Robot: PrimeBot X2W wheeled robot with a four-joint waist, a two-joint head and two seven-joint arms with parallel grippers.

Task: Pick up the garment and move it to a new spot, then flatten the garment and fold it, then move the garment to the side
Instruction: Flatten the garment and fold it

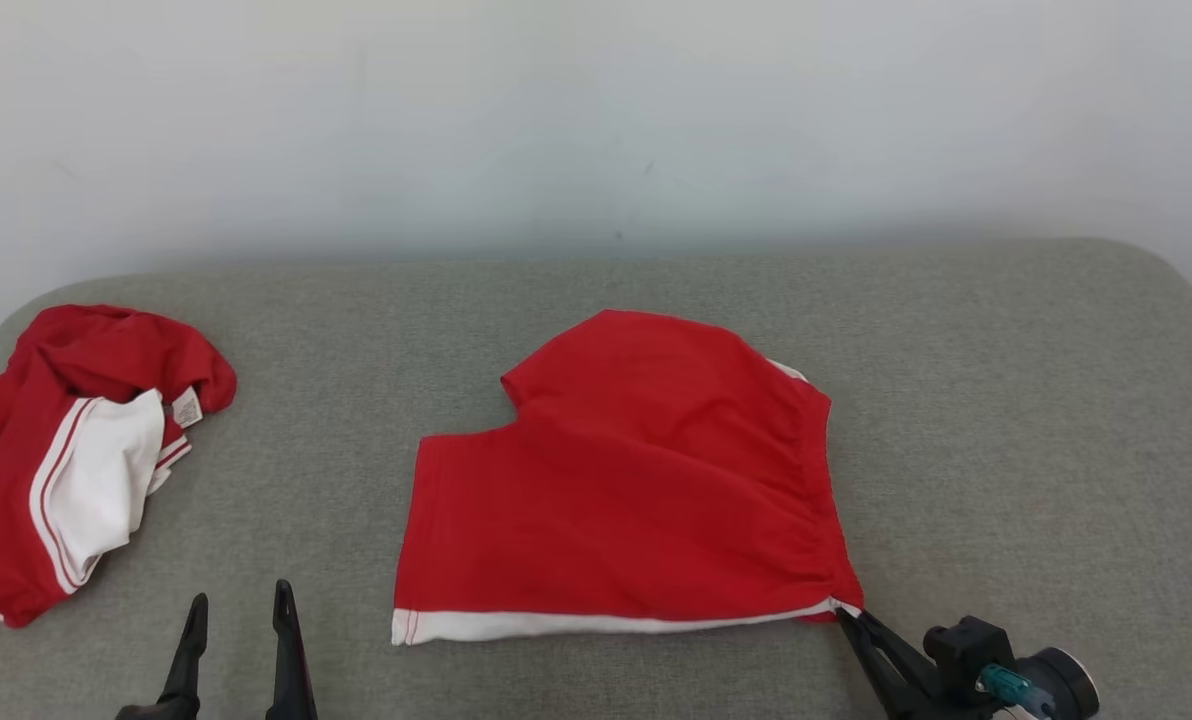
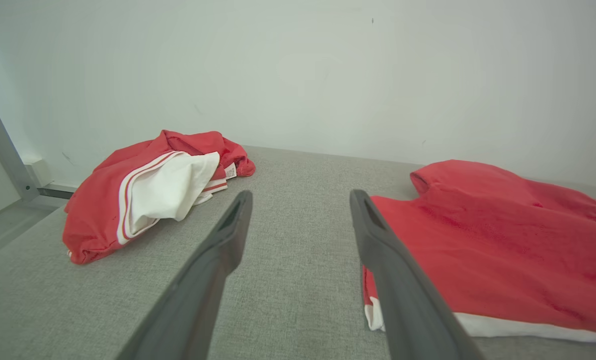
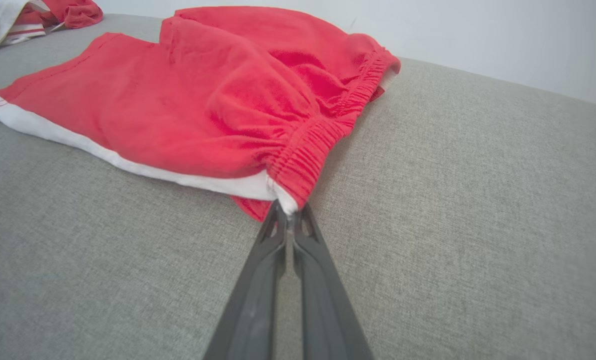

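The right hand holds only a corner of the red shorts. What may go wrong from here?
1. The right hand pinches just the waistband corner of the folded shorts; on a pull the cloth may slip out, or the layers may unfold.
2. The left hand is open and apart from the cloth, so a one-sided drag may bunch it.

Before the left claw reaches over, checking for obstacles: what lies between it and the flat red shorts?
Bare grey surface between left claw and shorts, per the head view.
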